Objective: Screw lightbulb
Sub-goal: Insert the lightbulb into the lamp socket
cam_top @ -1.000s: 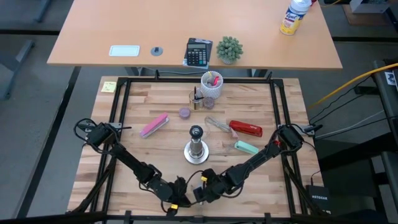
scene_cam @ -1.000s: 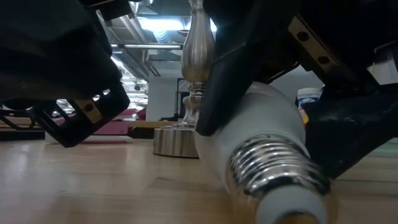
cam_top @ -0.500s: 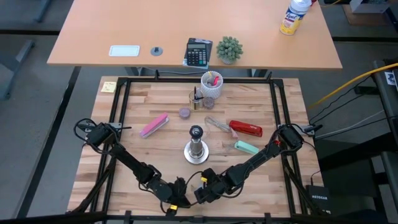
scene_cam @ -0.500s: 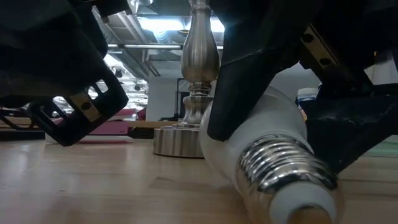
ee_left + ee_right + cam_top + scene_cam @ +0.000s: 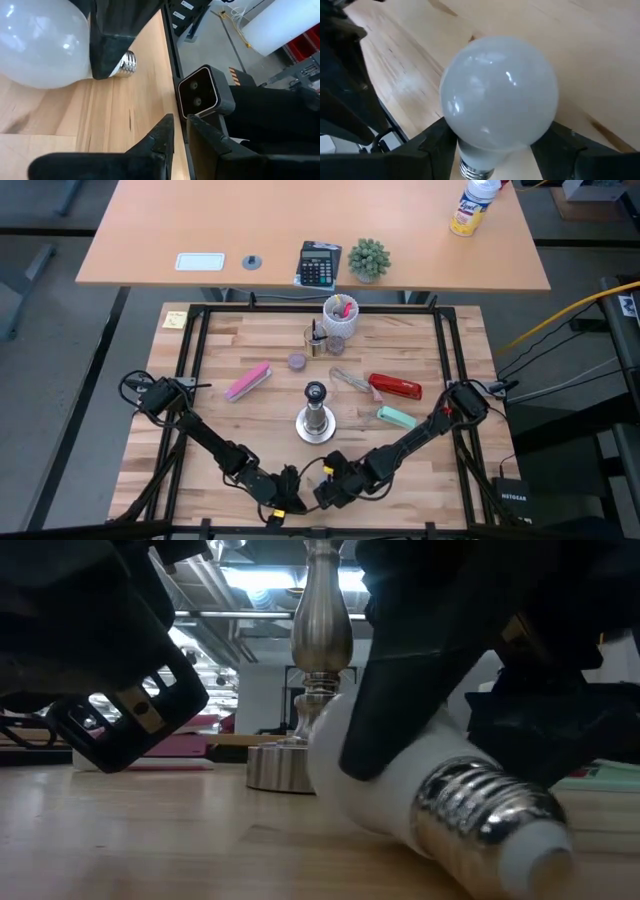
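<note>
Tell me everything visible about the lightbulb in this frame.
The lightbulb is a white frosted globe with a silvery threaded screw base and a pale tip. It lies on its side on the wooden table near the front edge. The right pincer straddles its neck, a dark finger against each side.

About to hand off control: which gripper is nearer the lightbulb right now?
Right. The right gripper straddles the lightbulb at its neck, fingers on both sides, at the table's near edge. The left gripper sits just beside it, shut and empty.
</note>
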Action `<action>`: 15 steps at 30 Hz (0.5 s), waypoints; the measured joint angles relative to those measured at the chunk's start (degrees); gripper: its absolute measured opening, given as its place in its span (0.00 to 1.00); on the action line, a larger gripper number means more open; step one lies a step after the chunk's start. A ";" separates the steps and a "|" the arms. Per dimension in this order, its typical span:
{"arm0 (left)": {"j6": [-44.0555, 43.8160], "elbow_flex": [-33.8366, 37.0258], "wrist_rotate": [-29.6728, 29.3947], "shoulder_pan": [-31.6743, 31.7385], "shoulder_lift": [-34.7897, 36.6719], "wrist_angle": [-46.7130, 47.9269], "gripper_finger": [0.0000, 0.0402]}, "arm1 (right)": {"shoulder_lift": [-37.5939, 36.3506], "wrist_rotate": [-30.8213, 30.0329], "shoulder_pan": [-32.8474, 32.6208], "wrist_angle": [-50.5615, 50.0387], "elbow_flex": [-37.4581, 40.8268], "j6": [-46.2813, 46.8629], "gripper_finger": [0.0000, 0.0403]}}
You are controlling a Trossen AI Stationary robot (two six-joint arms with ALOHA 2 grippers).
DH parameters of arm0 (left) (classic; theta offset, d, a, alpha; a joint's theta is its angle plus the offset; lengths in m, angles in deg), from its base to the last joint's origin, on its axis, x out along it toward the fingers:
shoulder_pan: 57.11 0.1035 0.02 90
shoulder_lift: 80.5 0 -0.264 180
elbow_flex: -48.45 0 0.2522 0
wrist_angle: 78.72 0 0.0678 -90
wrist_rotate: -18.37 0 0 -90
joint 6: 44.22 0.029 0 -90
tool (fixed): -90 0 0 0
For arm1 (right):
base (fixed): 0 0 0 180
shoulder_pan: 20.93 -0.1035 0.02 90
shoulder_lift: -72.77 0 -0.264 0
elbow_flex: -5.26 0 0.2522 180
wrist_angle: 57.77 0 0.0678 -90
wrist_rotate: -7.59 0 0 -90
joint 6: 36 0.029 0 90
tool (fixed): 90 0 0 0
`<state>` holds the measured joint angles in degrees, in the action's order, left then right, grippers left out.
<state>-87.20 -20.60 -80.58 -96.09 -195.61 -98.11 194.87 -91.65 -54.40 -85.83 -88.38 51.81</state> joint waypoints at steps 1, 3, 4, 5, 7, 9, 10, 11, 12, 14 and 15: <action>0.00 0.00 -0.01 0.00 0.00 0.00 0.11 | 0.04 -0.71 -0.17 0.70 0.05 -0.26 0.55; 0.00 0.00 0.00 0.00 0.00 -0.02 0.11 | 0.15 -1.87 -0.28 1.74 0.13 -1.03 0.57; 0.00 0.00 0.00 0.00 0.00 -0.02 0.11 | 0.17 -2.25 -0.40 2.17 0.15 -1.13 0.58; 0.00 0.00 0.00 0.00 0.00 -0.05 0.11 | 0.23 -2.74 -0.65 2.74 0.17 -1.17 0.58; 0.00 0.00 -0.02 0.00 0.02 -0.13 0.11 | 0.27 -3.78 -0.74 3.00 0.15 -1.27 0.58; 0.00 0.00 -0.02 0.00 0.02 -0.28 0.11 | 0.29 -4.61 -1.06 3.36 0.15 -1.49 0.57; 0.00 0.00 0.00 0.00 0.02 -0.39 0.11 | 0.31 -5.24 -1.07 3.47 0.15 -2.17 0.55; 0.00 0.00 -0.02 0.00 0.03 -0.44 0.11 | 0.31 -5.70 -1.07 3.49 0.15 -2.82 0.53; 0.00 0.00 -0.01 0.00 0.07 -0.42 0.11 | 0.31 -6.20 -1.07 3.61 0.15 -3.06 0.52; -0.02 0.00 0.00 0.00 0.18 -0.46 0.11 | 0.31 -7.18 -1.00 4.02 0.15 -3.56 0.48; -0.02 0.00 0.00 0.02 0.35 -0.50 0.11 | 0.31 -7.22 -0.96 4.40 0.15 -4.12 0.47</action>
<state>-87.23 -20.60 -80.58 -96.07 -195.26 -98.61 195.18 -98.87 -55.36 -81.43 -88.23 47.69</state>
